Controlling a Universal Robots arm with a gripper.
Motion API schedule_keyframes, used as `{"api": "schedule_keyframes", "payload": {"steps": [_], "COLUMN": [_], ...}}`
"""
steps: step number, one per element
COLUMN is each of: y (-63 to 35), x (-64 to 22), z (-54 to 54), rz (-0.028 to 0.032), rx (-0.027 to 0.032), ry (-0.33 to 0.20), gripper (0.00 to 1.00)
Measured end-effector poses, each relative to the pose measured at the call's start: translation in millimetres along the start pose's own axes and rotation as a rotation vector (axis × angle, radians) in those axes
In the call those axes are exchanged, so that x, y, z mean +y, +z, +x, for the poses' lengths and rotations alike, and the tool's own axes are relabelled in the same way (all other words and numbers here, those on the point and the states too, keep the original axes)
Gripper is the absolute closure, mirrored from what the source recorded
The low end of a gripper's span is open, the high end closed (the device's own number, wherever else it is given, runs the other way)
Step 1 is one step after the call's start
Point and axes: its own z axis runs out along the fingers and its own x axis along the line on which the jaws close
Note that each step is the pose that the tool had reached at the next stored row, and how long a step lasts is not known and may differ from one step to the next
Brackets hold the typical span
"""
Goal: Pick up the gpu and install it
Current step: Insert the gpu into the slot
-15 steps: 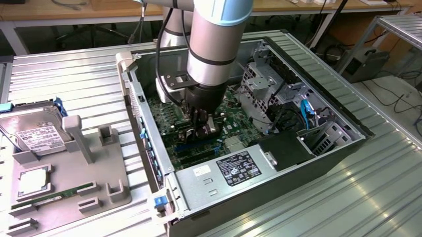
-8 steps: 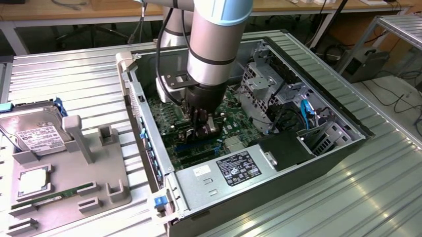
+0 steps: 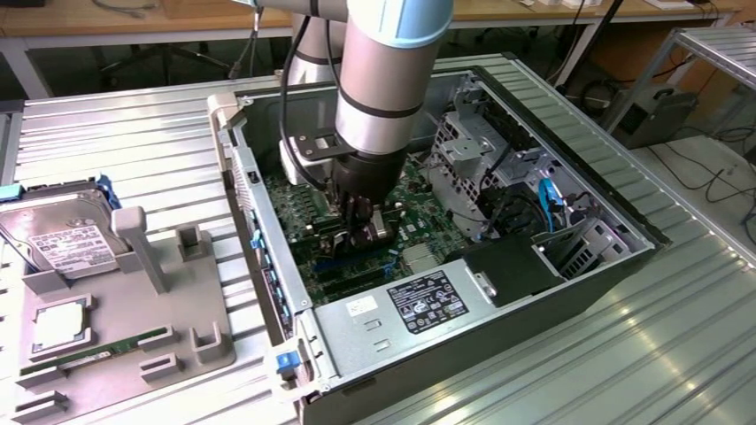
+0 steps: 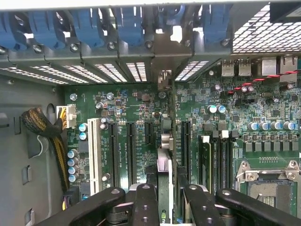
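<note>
Arm's pointing straight down into the case (image 3: 590,266), gripper (image 4: 165,186) clamped on the gpu (image 4: 165,146) edge-on over the motherboard (image 4: 131,101).

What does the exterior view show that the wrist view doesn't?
Exterior view: the hard drive and memory stick on the grey tray, plus the power supply. Wrist view: blue slot clips, a white slot, the CPU socket. Both: the green motherboard and the end effector gripping the gpu edge-on.
</note>
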Motion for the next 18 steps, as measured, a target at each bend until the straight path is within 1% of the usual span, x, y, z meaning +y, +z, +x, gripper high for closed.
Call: {"api": "schedule_keyframes", "payload": {"steps": [1, 2, 4, 5, 6, 8, 10, 11, 13, 14, 16, 18], "y": [0.2, -0.1, -2.0, -3.3, -5.8, -13.2, -27.1, -30.4, -33.2, -33.5, -33.7, -33.6], "x": [0.0, 0.0, 0.0, 0.1, 0.2, 0.3, 0.7, 0.8, 0.9, 1.0, 1.4, 3.0], "z": [-0.1, 0.0, 0.0, 0.1, 0.1, 0.1, 0.3, 0.3, 0.0, -0.6, -1.9, -3.0], "rz": [0.0003, 0.0001, 0.0000, 0.0000, -0.0001, 0.0000, -0.0001, -0.0001, -0.0001, 0.0001, -0.0001, -0.0001], "rx": [-0.0005, -0.0002, 0.0000, 0.0001, 0.0002, 0.0001, 0.0002, 0.0002, 0.0002, -0.0001, 0.0005, 0.0009], "ry": [0.000, 0.000, 0.000, 0.000, 0.000, 0.000, 0.000, 0.000, 0.000, 0.000, 0.000, 0.000], "gripper": [0.73, 0.67, 0.67, 0.60, 0.60, 0.60, 0.60, 0.60, 0.60, 0.62, 0.62, 0.75]}}
